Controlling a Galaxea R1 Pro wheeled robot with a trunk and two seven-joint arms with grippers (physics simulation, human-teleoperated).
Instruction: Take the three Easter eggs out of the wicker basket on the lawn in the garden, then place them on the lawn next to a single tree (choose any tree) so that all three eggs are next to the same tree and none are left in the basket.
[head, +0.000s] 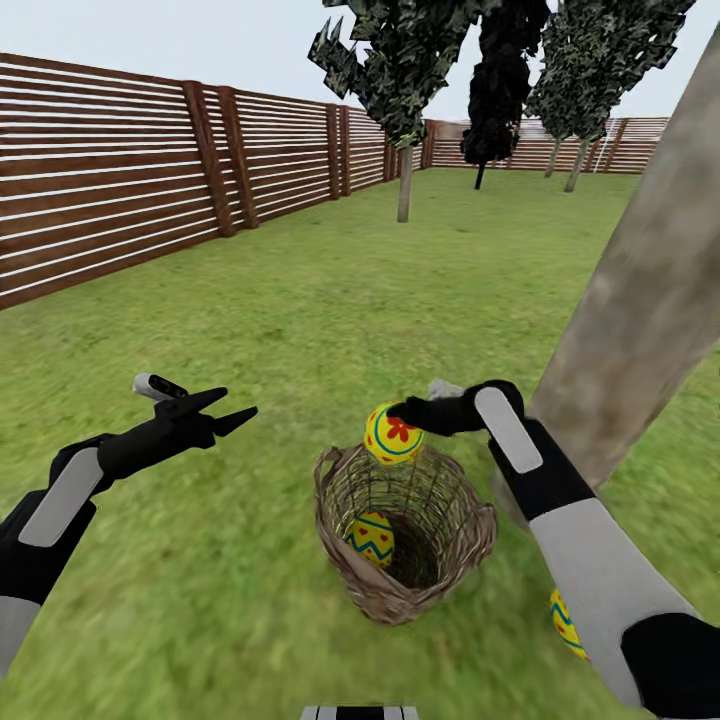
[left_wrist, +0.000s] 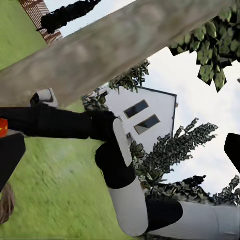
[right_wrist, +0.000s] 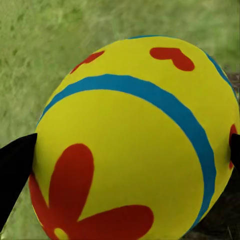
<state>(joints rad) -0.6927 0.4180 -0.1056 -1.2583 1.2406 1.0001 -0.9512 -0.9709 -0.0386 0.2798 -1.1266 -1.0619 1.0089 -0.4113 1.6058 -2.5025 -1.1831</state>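
Right gripper (head: 400, 420) at frame centre, clamped on egg (head: 392, 434) just above basket (head: 405, 535) rim; second egg (head: 371, 538) inside basket, lower centre; third egg (head: 563, 622) on lawn (head: 300, 300) lower right, beside trunk (head: 640, 300); left gripper (head: 225, 408) mid-left, fingers spread, empty.

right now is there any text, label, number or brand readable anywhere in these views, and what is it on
None: no words, numbers, labels or brand marks can be read in any view.
The Easter egg held in the right gripper carries only painted marks: red flower and heart shapes and blue bands.
The egg inside the wicker basket shows blue zigzags, no lettering.
The fence, the tree trunk and the white house bear no signs.
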